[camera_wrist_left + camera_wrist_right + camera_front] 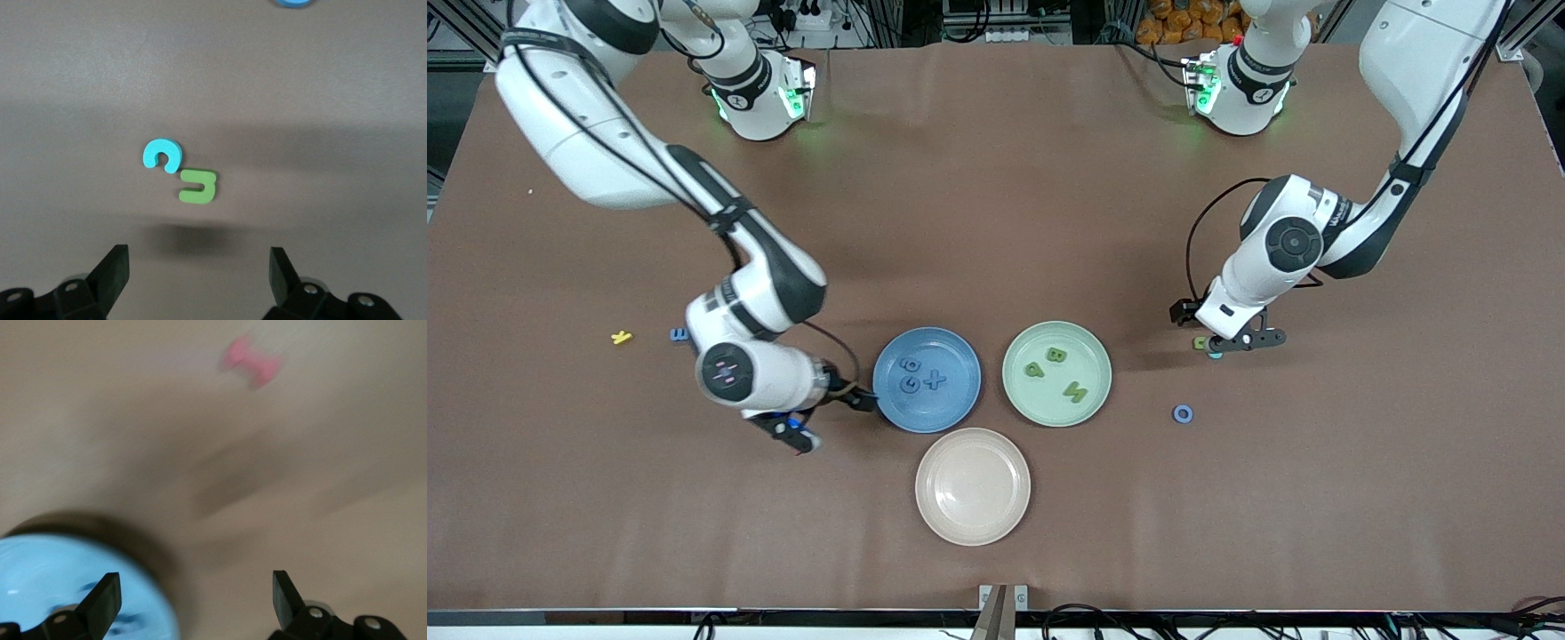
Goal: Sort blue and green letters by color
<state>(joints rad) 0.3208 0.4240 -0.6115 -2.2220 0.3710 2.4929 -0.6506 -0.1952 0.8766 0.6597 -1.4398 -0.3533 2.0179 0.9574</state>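
Left gripper point(199, 270): fingers spread, over the green letter point(198, 186) touching a light-blue letter point(161, 155), near the green plate point(1100, 391). Straddle green only.
Right gripper point(193, 600): spread, empty, at the blue plate point(889, 404).

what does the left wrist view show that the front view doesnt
Only the left wrist view: the left gripper with fingers spread, nothing between them, above a light blue curved letter that touches a green U.

Only the front view: the blue plate, green plate and beige plate, plus the right gripper by the blue plate.

Both: the brown table and the blue O.
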